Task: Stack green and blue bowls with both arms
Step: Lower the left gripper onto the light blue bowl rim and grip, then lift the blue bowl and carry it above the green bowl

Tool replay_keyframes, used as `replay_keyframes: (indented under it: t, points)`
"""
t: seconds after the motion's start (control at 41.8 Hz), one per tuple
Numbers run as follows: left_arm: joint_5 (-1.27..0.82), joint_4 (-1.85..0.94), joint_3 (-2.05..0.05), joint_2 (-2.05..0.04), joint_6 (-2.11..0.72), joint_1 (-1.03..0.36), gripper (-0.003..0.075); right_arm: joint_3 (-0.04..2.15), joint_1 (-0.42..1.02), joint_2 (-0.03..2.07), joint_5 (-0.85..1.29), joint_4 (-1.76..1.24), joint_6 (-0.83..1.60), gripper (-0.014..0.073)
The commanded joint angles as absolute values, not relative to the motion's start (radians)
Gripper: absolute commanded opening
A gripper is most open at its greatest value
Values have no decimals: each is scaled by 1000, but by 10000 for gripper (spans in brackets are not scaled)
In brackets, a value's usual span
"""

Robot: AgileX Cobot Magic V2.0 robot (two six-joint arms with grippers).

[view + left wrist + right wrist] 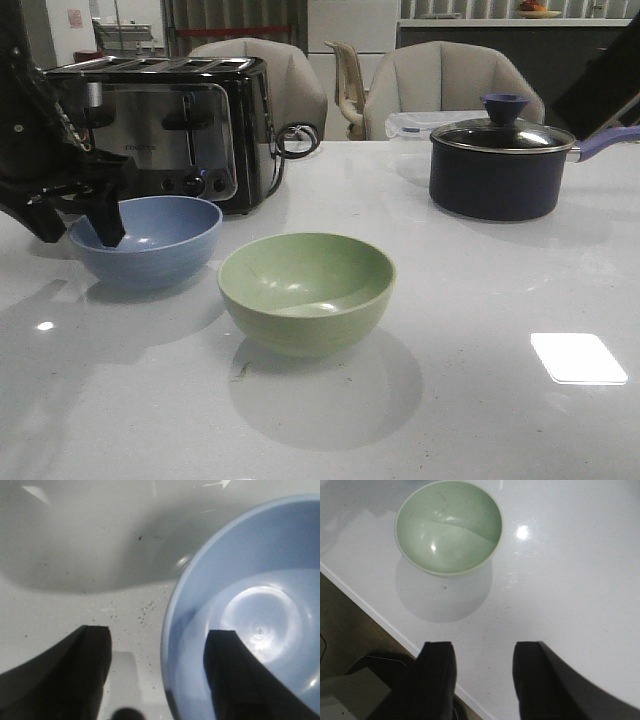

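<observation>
The table (pixel 480 330) was a pale grey-white glossy top with fine dark specks, and it threw back a bright square of light near the front right plus soft shadows under everything. Behind it sat 2 beige padded chairs (pixel 445 85), with a dim room beyond: pale cabinets and a shelf way at the back.

A black-and-chrome toaster (pixel 175 125) stood at the back left, its cord curled beside it. Over on the back right was a dark saucepan (pixel 500 165) with a purple handle and lid knob.

The green bowl (pixel 306 290) sat upright about mid-table, alone. The blue bowl (pixel 147 240) was upright to its left, close but not touching, right in front of the toaster.

The left gripper (pixel 157 675) was spread wide across the blue bowl's rim, 1 finger inside, 1 outside, not squeezing it as far as I could see. The right gripper (pixel 482 680) hung open over the table edge, holding nothing, well apart from the green bowl.
</observation>
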State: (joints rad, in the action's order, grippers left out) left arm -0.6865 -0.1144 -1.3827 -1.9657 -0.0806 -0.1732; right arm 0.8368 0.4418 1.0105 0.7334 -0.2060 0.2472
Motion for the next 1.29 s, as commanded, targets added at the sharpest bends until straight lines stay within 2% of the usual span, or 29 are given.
replay_keyframes:
  t: [0.0,0.143,0.311,0.55,0.813,1.028,1.267]
  points:
    - [-641,-128,-1415,-1923,-82,-174,332,863,444,993,675,-219,250,400]
    - [-636,-128,-1415,-1923,-82,-174,202,863,444,993,675,-219,250,400]
    - [-650,-128,-1415,-1909,-82,-174,99,863,444,993,675,-219,250,400]
    - [-681,-144,-1415,-1744,-121,-184,99,863,444,993,675,-219,250,400]
    - [-701,-192,-1415,-1589,-195,-327,99,863,444,993,675,-219,250,400]
    - [-666,-192,-1415,-1620,-195,-484,99,863,444,993,675,-219,250,400]
    - [-639,-192,-1415,-1719,-195,-552,99,863,444,993,675,-219,250,400]
